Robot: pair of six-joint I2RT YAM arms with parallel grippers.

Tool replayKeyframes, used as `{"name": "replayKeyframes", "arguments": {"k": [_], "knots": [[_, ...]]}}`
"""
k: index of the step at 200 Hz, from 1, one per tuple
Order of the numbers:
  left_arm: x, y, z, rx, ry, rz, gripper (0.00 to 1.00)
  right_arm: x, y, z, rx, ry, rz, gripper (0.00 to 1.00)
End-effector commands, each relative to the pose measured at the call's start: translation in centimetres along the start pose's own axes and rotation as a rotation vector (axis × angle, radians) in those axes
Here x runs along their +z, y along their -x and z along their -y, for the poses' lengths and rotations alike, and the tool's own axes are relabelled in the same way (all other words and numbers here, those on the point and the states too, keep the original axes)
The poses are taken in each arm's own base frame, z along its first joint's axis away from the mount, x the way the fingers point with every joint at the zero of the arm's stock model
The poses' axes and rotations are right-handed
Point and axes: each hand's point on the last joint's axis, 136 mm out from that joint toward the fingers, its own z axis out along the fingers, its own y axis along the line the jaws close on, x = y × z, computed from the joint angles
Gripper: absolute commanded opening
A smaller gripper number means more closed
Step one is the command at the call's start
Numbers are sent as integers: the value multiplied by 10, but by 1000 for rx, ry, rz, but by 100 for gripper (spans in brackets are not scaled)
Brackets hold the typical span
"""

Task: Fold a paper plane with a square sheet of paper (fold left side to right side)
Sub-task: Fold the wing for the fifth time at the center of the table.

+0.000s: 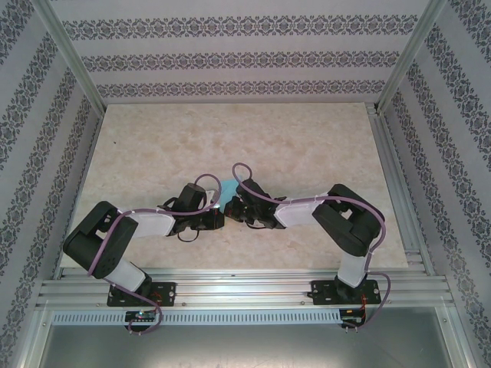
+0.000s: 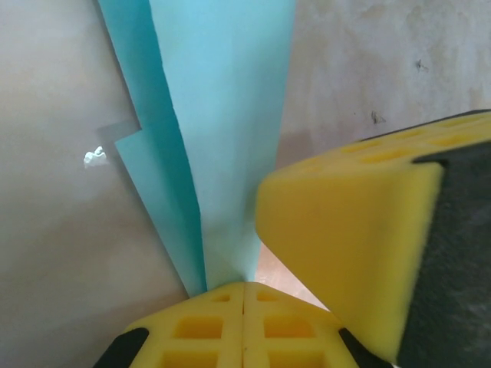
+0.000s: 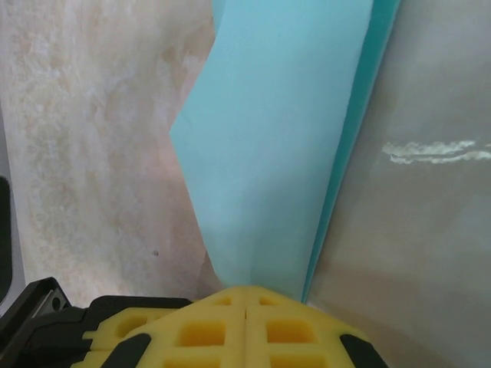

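Beige marbled table point(image 1: 307, 138) inside patterned walls point(image 1: 230, 46). At frame centre, left gripper point(image 1: 217, 208) and right gripper point(image 1: 235, 204) meet, each with yellow fingers point(image 3: 199, 331) pinched closed on the folded turquoise paper plane point(image 1: 228, 187) between them.

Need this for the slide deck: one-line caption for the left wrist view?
Left fingers pinch the folded turquoise paper at its near end, right fingers close alongside.
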Motion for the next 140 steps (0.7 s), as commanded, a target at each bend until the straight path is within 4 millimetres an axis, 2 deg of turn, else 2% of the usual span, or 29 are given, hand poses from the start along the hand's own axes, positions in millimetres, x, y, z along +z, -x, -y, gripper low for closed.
{"name": "replayKeyframes", "arguments": {"k": [1,54,96,140], "knots": [[8,-38,-50,-21,209,-103,5,9,-2,1,22,3,8,0],[9,-41,-52,-14,220,-111,4,19,-2,19,-1,-75,3,0],[8,-46,-57,-12,237,-122,4,17,18,31,-156,-212,46,1],[8,-51,-61,-15,246,-134,3,22,37,45,-222,-281,68,1]]}}
